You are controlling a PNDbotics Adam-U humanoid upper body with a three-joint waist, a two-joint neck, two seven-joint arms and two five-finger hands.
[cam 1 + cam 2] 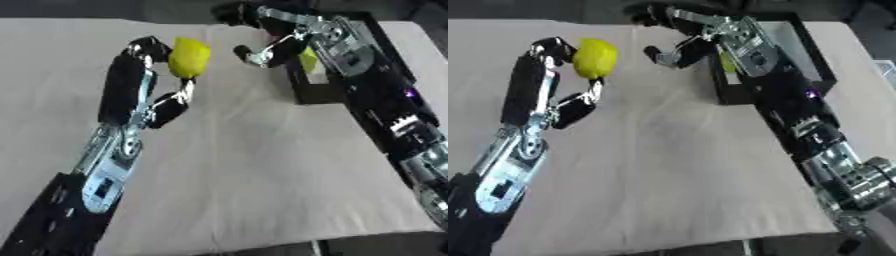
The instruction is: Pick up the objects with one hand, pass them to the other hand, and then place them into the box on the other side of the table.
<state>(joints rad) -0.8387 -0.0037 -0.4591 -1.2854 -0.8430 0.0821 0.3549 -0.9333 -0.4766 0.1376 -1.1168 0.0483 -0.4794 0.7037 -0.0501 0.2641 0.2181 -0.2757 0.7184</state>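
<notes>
A yellow object (189, 56), lemon-like in shape, is held in the upper left of the frame, above the table (254, 165) surface. Its long axis is seen running nearly top to bottom in the picture, tilted slightly so that the upper end leans toward the right. Its surface is plain bright yellow, smooth and rounded, with a blunter upper end and a narrower lower end; no markings can be made out.

The object is pinched by the left hand (153, 80), with curled black fingers (147, 49) set against its upper left side and the thumb (181, 95) pressed up under its lower end. The left arm is brought in from the lower left corner.

The right hand (697, 35) is shown in the upper middle of the frame, just beside the object but apart from it, with its fingers spread and loosely bent and nothing held in them. Behind it, at the upper right, a black box (811, 52) is placed on the table, and something yellow (310, 61) is partly seen inside it, behind the right arm.
</notes>
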